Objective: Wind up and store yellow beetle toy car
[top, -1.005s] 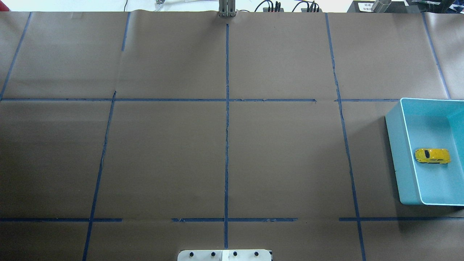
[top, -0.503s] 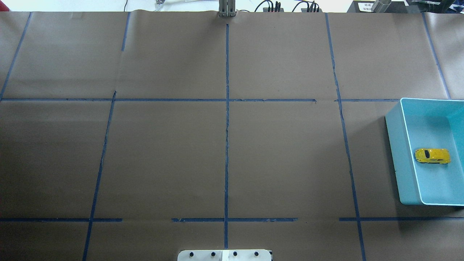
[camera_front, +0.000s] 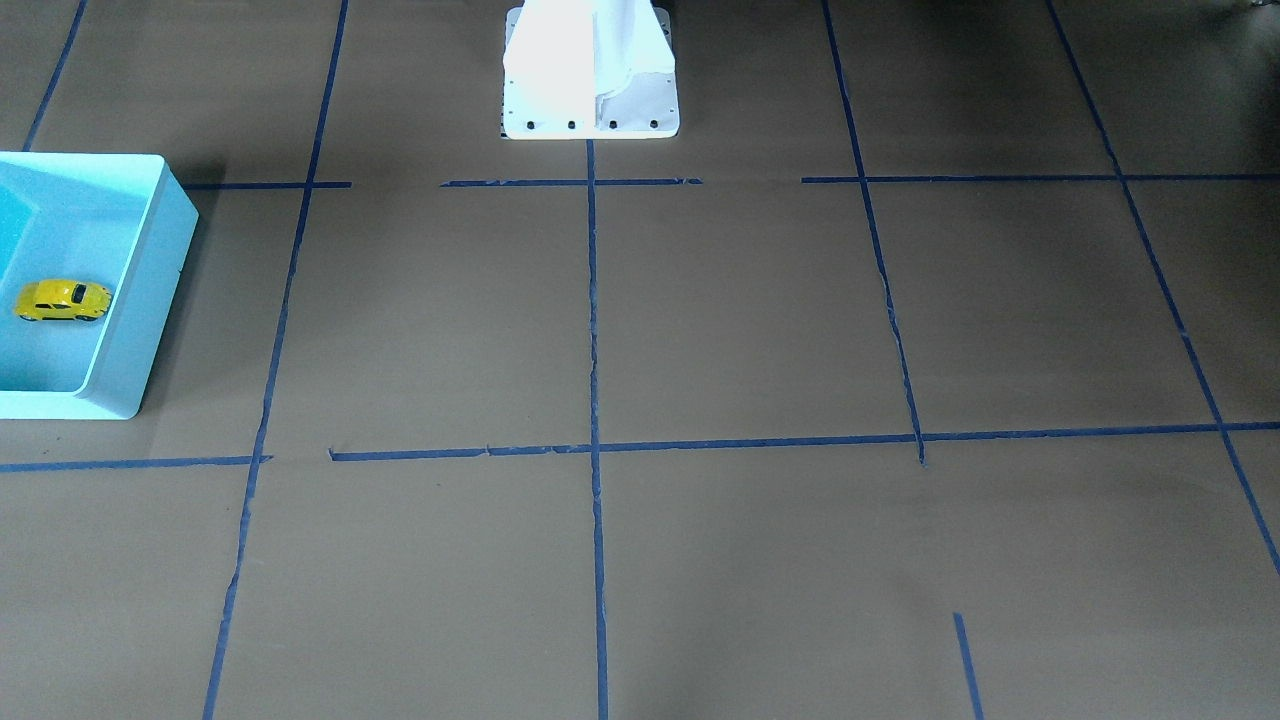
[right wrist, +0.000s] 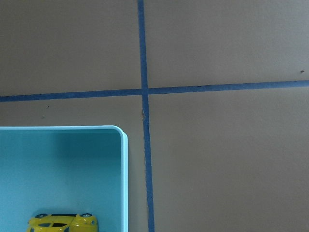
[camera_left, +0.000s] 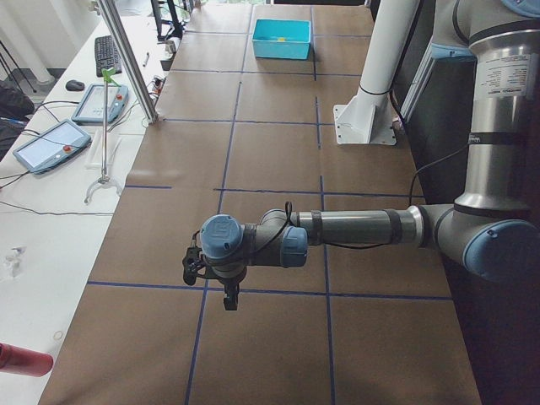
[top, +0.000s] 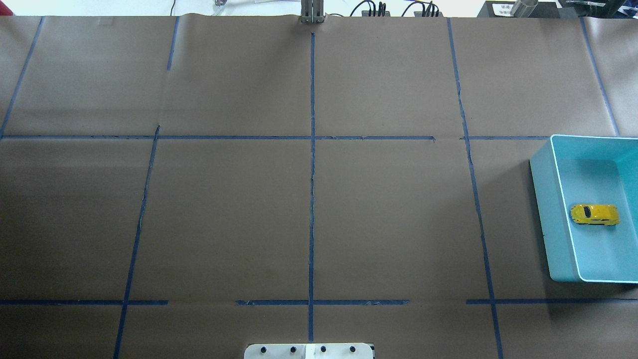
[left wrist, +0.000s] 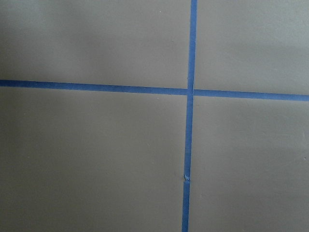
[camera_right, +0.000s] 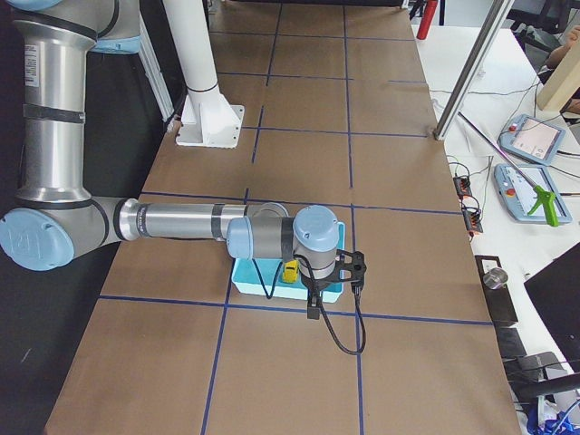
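Note:
The yellow beetle toy car rests on its wheels on the floor of the turquoise bin at the table's right edge. It also shows as the car inside the bin, and the right wrist view catches the car below the bin's corner. My right gripper hangs above the bin's near edge, with the car just behind it. My left gripper hovers over bare paper at the far end from the bin. Both grippers are open.
Brown paper with a grid of blue tape lines covers the table. The white robot base stands at the table's edge. A metal post rises at the far side. Tablets and cables lie on the white side table.

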Controlling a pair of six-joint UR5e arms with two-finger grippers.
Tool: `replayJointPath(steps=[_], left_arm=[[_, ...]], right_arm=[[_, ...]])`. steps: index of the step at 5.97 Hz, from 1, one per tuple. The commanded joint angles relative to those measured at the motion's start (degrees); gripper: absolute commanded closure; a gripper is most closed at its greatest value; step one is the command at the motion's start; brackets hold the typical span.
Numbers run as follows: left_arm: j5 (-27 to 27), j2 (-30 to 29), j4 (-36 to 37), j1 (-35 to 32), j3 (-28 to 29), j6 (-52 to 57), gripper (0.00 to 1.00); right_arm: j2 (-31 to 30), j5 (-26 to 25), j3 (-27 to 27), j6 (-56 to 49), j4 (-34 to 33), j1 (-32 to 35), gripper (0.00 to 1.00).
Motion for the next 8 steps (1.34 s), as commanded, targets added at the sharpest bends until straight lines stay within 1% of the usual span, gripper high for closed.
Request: replayJointPath(steps=[1,3,6,7,8], left_arm=[[0.1,0.0,0.0,0.0,0.1,0.2,0.0],[0.4,0.0,0.0,0.0,0.2,0.3,0.0],[0.1,-0.1,0.1,0.0,0.0,0.1,0.0],[0.2,-0.1,0.1,0.0,0.1,0.2,0.0],[0.2,0.0,0.1,0.0,0.1,0.2,0.0]], right_arm=[[0.2,-0.2,3.5,0.2,0.0,-3.3,0.0],[-1.0,-0.1,3.3,0.2,-0.1,-3.4,0.0],[-1.5,-0.1,1.2,1.1,-0.2,-3.4,0.0],[-1.3,-2.0,1.5,0.8,0.0,-3.3,0.0],[-0.8,-2.4,1.7,0.2,-0.1,-3.3,0.0]])
